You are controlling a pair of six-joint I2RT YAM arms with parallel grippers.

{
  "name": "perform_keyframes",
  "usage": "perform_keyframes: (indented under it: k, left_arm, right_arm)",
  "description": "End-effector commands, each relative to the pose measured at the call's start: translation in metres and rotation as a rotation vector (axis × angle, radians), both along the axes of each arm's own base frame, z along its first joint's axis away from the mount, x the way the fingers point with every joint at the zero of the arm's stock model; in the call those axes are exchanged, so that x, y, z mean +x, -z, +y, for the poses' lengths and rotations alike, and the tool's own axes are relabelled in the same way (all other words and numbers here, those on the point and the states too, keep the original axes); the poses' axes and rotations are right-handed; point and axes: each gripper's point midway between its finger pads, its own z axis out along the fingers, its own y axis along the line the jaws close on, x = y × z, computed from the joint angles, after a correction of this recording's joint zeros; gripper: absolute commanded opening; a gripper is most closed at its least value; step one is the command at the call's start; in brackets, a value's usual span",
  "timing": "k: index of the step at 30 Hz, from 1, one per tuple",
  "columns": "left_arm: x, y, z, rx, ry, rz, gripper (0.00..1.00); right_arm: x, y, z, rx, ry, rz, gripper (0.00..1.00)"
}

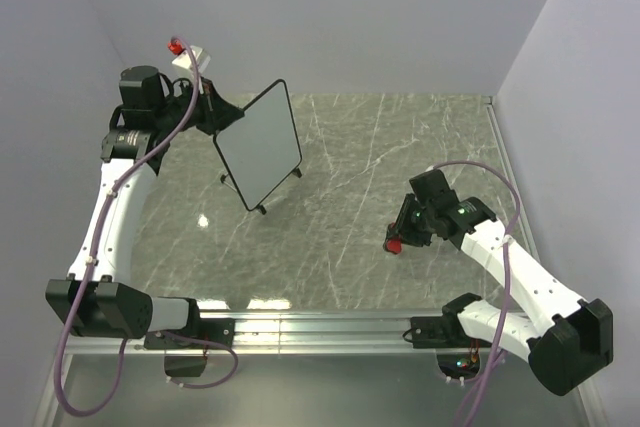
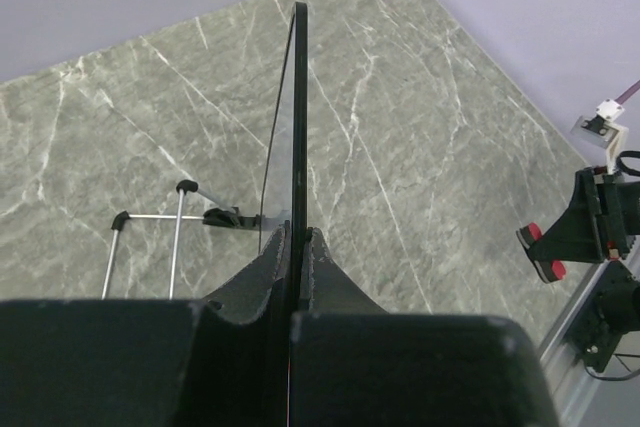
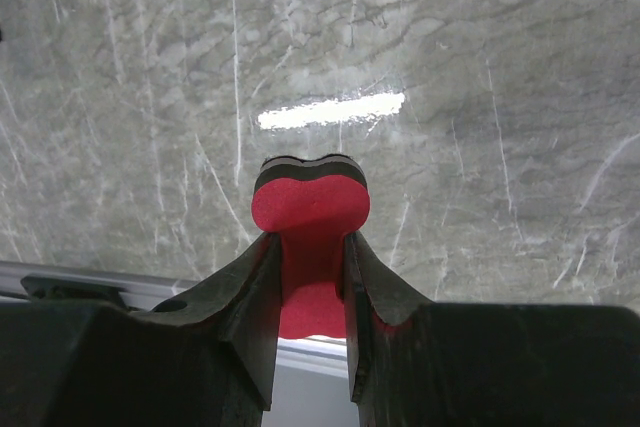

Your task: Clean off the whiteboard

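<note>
Grey-green marbled stone forms the worktop. In the top view the whiteboard stands tilted over the far left part of it, its white face turned toward the near right corner. The left fingers pinch the board's frame at its far left edge. Thin black stand legs stick out below the board; whether they touch the stone cannot be told from here. Over the near right part of the worktop, well apart from the board, the right fingers pinch a small red eraser, which hangs well above the surface. A metal rail runs along the near edge, and a purple cable trails along the left arm.

From the left wrist, the board appears edge-on as a thin dark line running straight away from the camera. Both black fingers press against it, one on each face, with no gap. The wire legs show to the left of the board, and the right arm with the red eraser sits at the right edge of the view.

From the right wrist, the two fingers clamp the narrow waist of the bow-tie-shaped eraser, whose rounded red end with its dark top layer juts out beyond the tips, above the stone.
</note>
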Motion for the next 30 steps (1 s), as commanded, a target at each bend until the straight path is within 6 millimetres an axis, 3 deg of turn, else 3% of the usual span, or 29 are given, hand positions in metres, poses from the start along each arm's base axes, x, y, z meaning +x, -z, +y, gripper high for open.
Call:
perform_keyframes:
  k: [1, 13, 30]
  left_arm:
    - [-0.001, -0.044, 0.004, 0.013, -0.011, -0.195, 0.01]
    - [0.006, -0.033, 0.007, 0.029, -0.021, -0.184, 0.01]
    - [0.019, 0.000, 0.011, 0.012, -0.064, -0.145, 0.00]
  right_arm:
    - [0.001, -0.004, 0.000, 0.018, 0.018, -0.013, 0.00]
    - [0.001, 0.000, 0.000, 0.015, 0.022, 0.007, 0.00]
    - [0.002, 0.007, 0.002, 0.012, 0.027, 0.031, 0.00]
